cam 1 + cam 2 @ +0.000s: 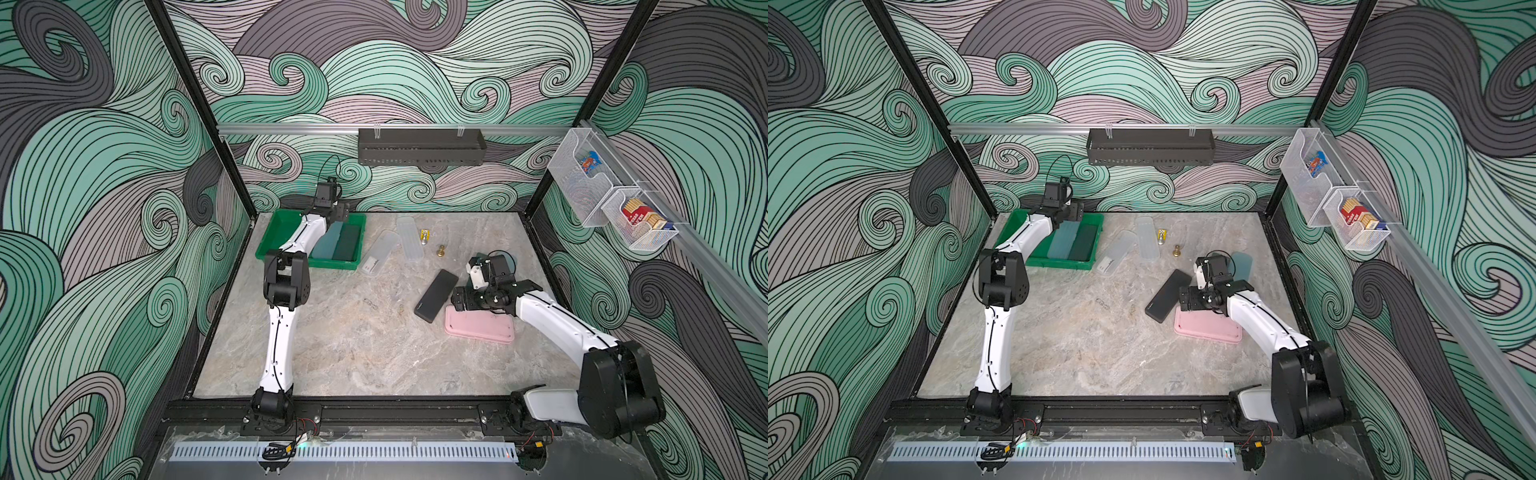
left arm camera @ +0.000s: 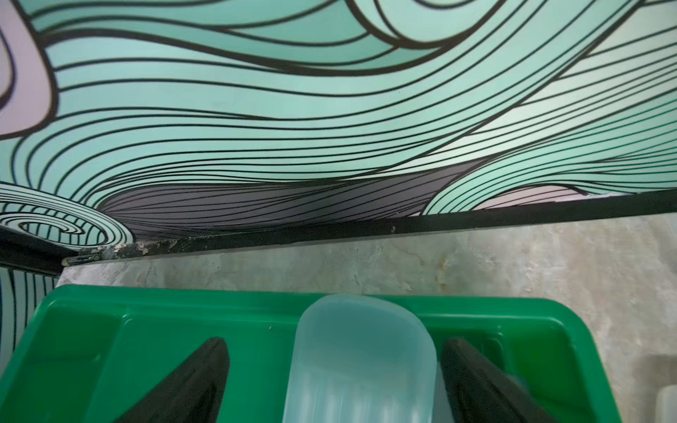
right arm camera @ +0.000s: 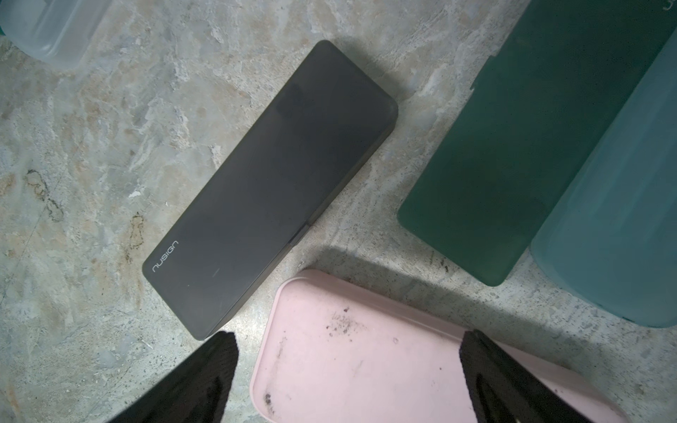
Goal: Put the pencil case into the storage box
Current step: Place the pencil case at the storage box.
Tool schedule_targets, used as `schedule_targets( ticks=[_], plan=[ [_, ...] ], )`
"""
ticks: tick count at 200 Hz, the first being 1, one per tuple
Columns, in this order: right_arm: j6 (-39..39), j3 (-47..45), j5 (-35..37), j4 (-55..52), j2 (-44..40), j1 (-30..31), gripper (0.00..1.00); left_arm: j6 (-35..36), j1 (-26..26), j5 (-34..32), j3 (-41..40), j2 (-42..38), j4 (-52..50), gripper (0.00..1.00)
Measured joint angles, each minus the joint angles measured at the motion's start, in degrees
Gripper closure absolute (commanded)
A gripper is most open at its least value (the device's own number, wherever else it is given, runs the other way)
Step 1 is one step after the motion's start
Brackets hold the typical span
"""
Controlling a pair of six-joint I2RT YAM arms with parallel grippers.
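Observation:
The green storage box (image 1: 266,248) (image 1: 1059,263) (image 2: 154,329) sits at the table's far left. Two pencil cases lie in it, a pale teal one (image 1: 326,248) (image 2: 362,359) beside a dark green one (image 1: 348,243). My left gripper (image 1: 341,212) (image 2: 339,381) hangs open over the box's far end, its fingers (image 2: 205,381) astride the pale teal case without touching it. My right gripper (image 1: 457,302) (image 3: 348,373) is open just above a pink pencil case (image 1: 482,328) (image 3: 366,366). A black pencil case (image 1: 436,295) (image 3: 271,183) lies beside it.
Two clear cases (image 1: 380,251) (image 1: 409,237) lie right of the box, with a small yellow item (image 1: 424,237) and a brass piece (image 1: 440,250). A dark green case (image 3: 513,146) and a teal case (image 3: 615,219) lie beyond the right arm. A black trough (image 1: 422,147) and wire baskets (image 1: 582,183) hang on the walls.

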Motion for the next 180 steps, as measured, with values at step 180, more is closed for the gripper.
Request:
schedule_targets(
  ticks=[180],
  plan=[
    [1.2,-0.1,0.0,0.4,-2.2,1.5,0.01,-6.0,1.3,3.7,-23.4,-15.4,4.0,0.02]
  ],
)
